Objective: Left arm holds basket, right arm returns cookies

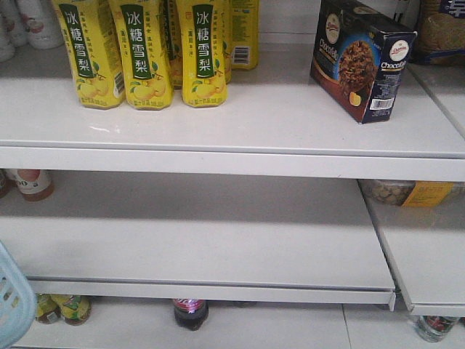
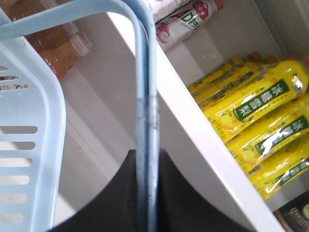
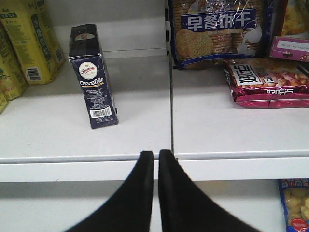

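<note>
Navy cookies (image 3: 93,77) stood upright on the top shelf (image 1: 240,123); right tool (image 3: 156,155) closed and empty in front of the shelf edge.

Cardboard box rested clear of the yellow pear-drink bottles (image 1: 145,51) on one side and the biscuit packs (image 3: 217,29) on the other, touching neither, so the placement appeared complete. The right tool's fingers were pressed together with nothing between them, positioned below and well apart from the box. For a clean finish, the judgement was that any retreat should run straight back from the shelf, avoiding the box's near corner. The left tool (image 2: 145,193) gripped a hoop handle of the light blue basket (image 2: 29,121), the handle passing between its fingers; that grip should be kept steady and level.
</note>
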Robot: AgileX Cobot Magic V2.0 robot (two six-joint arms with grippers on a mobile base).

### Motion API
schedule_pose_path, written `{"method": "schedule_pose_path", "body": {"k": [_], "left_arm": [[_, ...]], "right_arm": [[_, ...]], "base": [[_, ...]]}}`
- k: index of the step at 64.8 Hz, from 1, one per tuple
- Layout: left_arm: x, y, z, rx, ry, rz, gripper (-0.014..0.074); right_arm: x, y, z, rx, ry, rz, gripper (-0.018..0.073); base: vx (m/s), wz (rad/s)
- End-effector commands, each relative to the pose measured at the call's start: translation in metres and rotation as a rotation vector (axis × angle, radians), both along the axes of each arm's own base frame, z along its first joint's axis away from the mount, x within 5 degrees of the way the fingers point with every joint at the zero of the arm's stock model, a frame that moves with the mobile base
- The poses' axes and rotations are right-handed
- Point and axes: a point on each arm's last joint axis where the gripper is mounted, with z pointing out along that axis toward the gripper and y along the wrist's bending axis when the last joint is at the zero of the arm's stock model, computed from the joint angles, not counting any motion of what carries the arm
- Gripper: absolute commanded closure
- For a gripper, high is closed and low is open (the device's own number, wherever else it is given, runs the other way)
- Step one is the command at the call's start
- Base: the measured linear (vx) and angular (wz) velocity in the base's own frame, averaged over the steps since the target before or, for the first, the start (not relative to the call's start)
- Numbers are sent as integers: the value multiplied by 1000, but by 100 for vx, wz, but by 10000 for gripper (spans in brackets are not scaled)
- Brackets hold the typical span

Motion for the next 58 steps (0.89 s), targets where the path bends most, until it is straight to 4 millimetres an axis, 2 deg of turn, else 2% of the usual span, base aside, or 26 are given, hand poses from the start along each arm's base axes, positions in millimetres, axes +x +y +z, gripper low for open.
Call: {"method": "schedule_pose_path", "body": {"k": [1,26,43,58], "left_arm": [[-4,-2,18,199,-115,4,596],[-3,-1,14,795,-19,70,596],[-2,-1,2,921,107,19,596],[-2,-1,2,925,110,18,596]], "right_arm": [[0,0,13,-12,-88,9,562],[0,0,13,-12,-88,9,562],[0,0,13,-12,-88,9,562],[0,0,13,-12,-88,9,562]], "base": [[0,0],[0,0],[0,0],[0,0]]}}
